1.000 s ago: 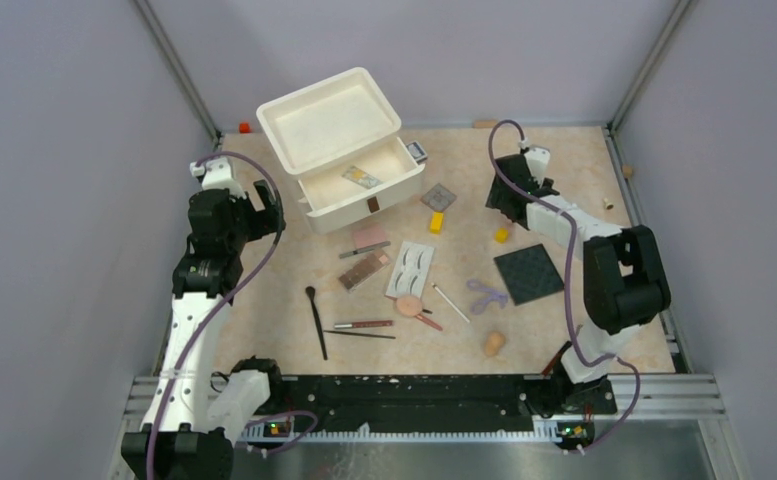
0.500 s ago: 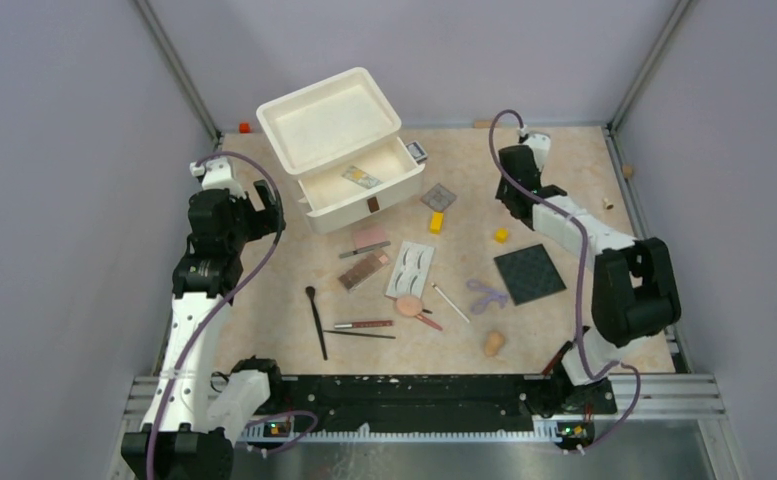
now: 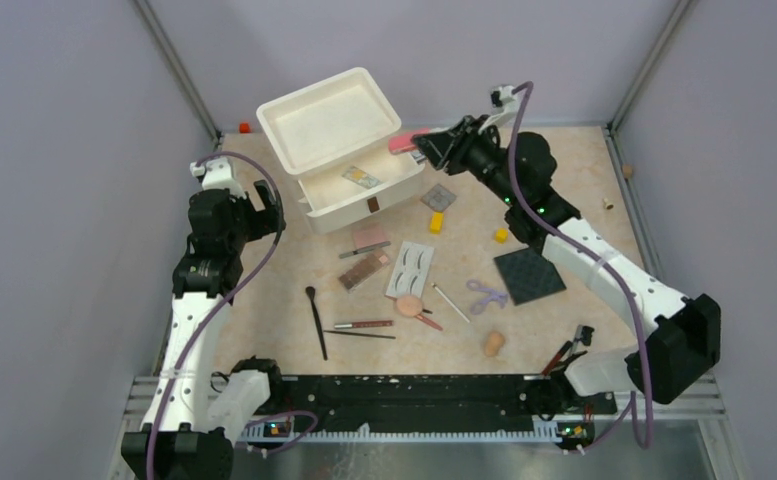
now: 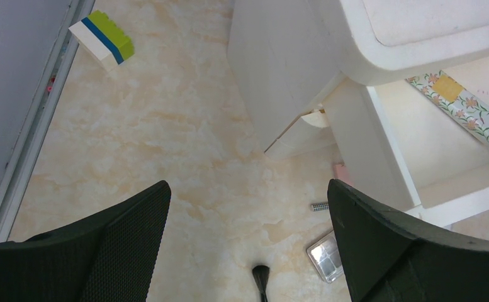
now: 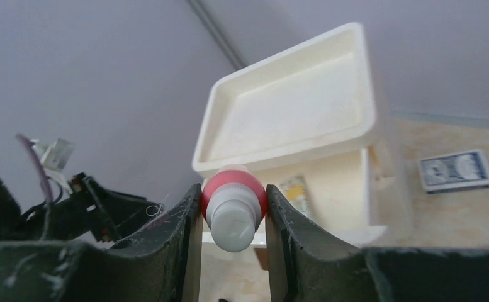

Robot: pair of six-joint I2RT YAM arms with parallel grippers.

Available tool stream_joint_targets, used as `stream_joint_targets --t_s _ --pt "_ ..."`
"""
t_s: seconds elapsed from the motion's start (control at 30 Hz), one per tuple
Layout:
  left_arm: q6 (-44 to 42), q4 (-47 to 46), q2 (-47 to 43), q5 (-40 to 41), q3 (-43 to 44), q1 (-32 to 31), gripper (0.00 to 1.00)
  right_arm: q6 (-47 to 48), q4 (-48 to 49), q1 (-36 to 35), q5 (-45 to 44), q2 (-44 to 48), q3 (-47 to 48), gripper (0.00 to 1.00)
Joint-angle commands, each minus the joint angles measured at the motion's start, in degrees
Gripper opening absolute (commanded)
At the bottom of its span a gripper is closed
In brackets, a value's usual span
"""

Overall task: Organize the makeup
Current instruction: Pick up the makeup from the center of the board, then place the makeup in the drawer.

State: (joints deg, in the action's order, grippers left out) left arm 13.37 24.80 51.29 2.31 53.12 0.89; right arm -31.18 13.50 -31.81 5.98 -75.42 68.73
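The right gripper (image 5: 233, 200) is clamping a pink tube (image 5: 232, 223) with a white cap between partly closed fingers, holding it in the air just beside the right end of the white organizer (image 3: 392, 112), above its open drawer (image 3: 364, 208), where a floral packet (image 3: 361, 177) is lying. The left gripper (image 4: 248, 189) is standing fully spread and empty, left of the organizer. In my judgement the round tube is liable to roll, so it is best lowered onto bare drawer floor before release, clear of the packet.
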Motion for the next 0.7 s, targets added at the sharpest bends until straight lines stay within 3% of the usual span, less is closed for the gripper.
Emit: stream_joint_targets --t_s 0.0,0.4,0.67 --pt "-0.08 -2.47 0.05 -1.15 -0.13 0.35 0.99 -4.72 5.55 -4.9 8.08 -6.82 4.45 0.16" --pt "-0.18 -2.38 -0.68 -0.1 -0.17 0.35 0.99 -13.62 3.39 -11.17 1.75 -24.79 16.48 0.17" --pt "-0.18 -2.3 -1.09 0.32 -0.15 0.35 0.99 -9.6 -7.83 -12.17 -1.36 -30.27 25.42 0.48"
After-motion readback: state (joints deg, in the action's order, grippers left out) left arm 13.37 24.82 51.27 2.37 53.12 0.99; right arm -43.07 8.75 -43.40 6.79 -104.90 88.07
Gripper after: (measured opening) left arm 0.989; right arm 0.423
